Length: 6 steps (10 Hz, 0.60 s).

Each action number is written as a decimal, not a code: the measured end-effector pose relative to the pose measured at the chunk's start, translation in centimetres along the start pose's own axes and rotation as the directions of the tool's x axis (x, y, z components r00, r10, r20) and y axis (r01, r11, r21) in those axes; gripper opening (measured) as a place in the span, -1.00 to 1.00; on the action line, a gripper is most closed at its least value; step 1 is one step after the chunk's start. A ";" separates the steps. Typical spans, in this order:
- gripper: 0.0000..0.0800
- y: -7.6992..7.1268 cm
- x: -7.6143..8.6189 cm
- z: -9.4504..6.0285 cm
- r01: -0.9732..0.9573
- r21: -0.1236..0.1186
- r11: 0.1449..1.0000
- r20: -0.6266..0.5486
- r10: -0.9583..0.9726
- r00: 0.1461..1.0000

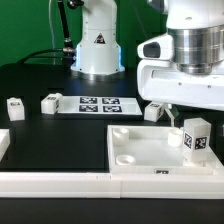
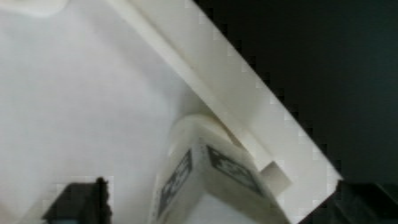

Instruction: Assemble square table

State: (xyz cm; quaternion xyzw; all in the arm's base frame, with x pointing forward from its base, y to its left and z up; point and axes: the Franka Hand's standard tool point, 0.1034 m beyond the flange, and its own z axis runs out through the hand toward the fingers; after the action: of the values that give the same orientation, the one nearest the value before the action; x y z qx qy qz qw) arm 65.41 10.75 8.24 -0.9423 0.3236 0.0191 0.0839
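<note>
In the corner of the tabletop (image 1: 150,146) a leg (image 1: 196,138) is standing upright — the gripper (image 1: 187,118) is hanging just above it, spread wide.

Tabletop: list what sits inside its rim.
Inside the tabletop, one tagged leg stands upright toward the exterior view's right. Two empty round sockets show toward the exterior view's left. Whatever lies beneath the leg is covered.

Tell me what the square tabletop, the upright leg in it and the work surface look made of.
Tabletop: likely moulded white plastic, matte; even colour, straight rim. Upright leg: same white plastic look, with a printed black-and-white tag. Work surface: black, matte, possibly cloth or mat; unclear.
</note>
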 end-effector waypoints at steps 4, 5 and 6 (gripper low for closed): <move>0.62 0.5 0.6 0.4 0.482 -0.035 0.876 -0.002 -0.482 0.876; 0.62 0.4 0.8 0.4 0.621 -0.052 0.782 0.001 -0.622 0.783; 0.62 0.4 0.9 0.6 0.707 -0.049 0.706 0.007 -0.707 0.707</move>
State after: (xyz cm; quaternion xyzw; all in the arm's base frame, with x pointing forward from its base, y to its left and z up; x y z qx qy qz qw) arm 65.93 9.98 7.54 -0.9962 -0.0619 -0.0126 0.0602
